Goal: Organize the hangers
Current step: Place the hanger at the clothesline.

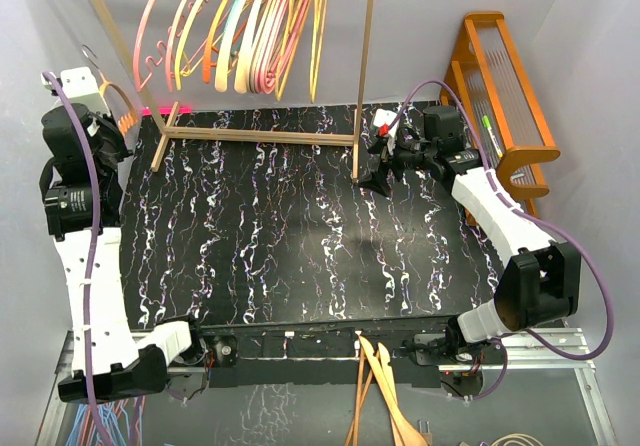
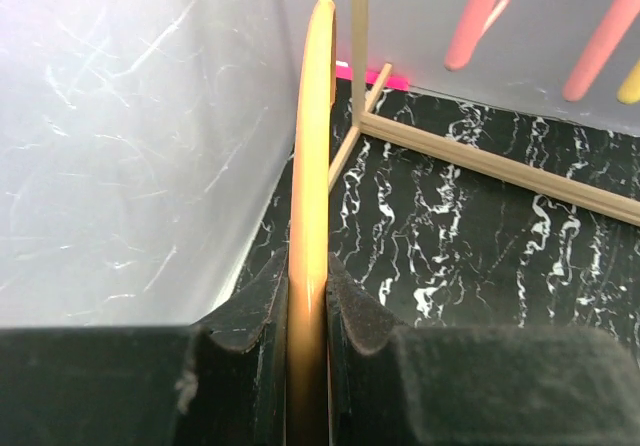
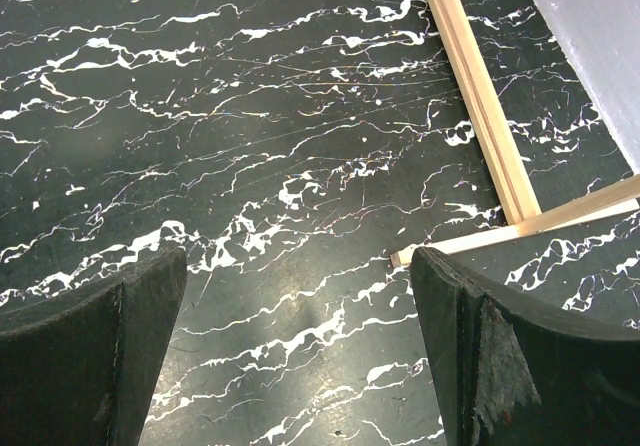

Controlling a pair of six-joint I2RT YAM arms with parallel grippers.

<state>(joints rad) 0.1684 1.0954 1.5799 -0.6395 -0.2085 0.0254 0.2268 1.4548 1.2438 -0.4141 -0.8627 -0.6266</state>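
Note:
Several hangers (image 1: 250,26) in pink, yellow, orange and tan hang on the wooden rack (image 1: 260,136) at the back. My left gripper (image 1: 108,131) is at the far left by the wall, raised, left of the rack. It is shut on a thin orange-tan hanger (image 2: 310,196) that runs up between the pads (image 2: 352,306); this hanger shows in the top view (image 1: 125,106) too. Pink hangers (image 2: 480,16) hang ahead and to the right. My right gripper (image 1: 375,171) is open and empty, low over the black marbled table (image 3: 250,116) beside the rack's right foot (image 3: 480,106).
An orange wooden shelf (image 1: 505,96) stands at the back right. Light wooden hangers (image 1: 380,386) lie below the table's near edge. Thin blue and pink wire hangers (image 1: 100,426) lie at the bottom left. A grey wall (image 2: 130,136) is close on the left.

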